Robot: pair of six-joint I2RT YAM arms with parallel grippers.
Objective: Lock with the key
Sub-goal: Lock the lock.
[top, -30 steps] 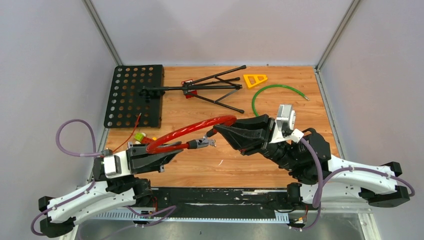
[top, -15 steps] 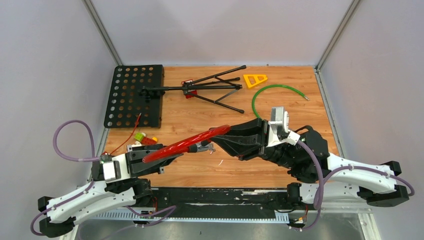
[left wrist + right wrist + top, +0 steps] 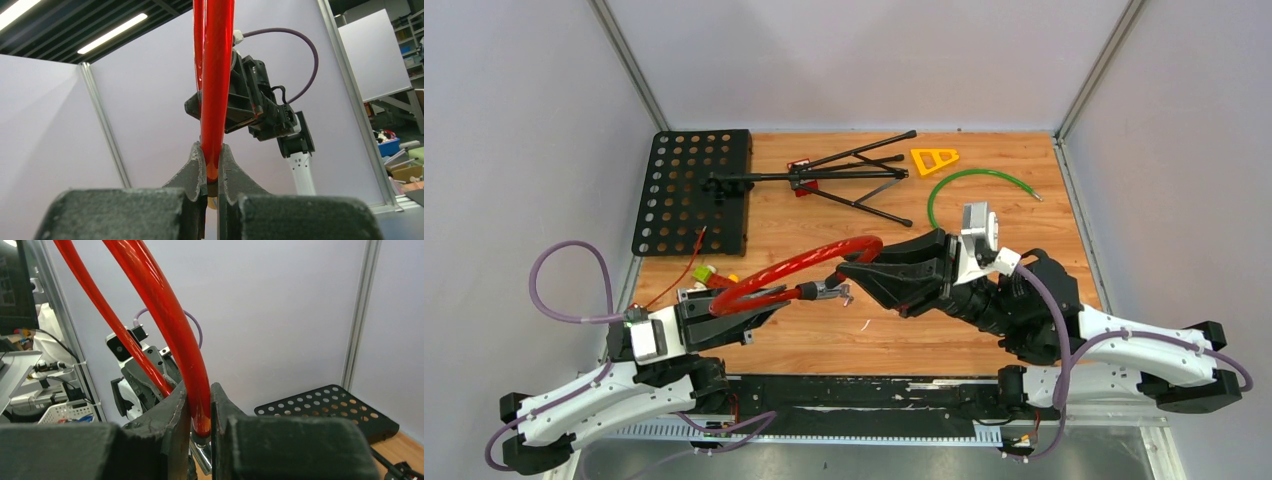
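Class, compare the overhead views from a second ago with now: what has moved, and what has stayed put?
The right tool, still clamped on the red cable lock, moved left toward the left tool; the loop tipped flat, then rose again. Nothing was grasped or released. The left tool, music stand, green cable and yellow triangle stayed put.
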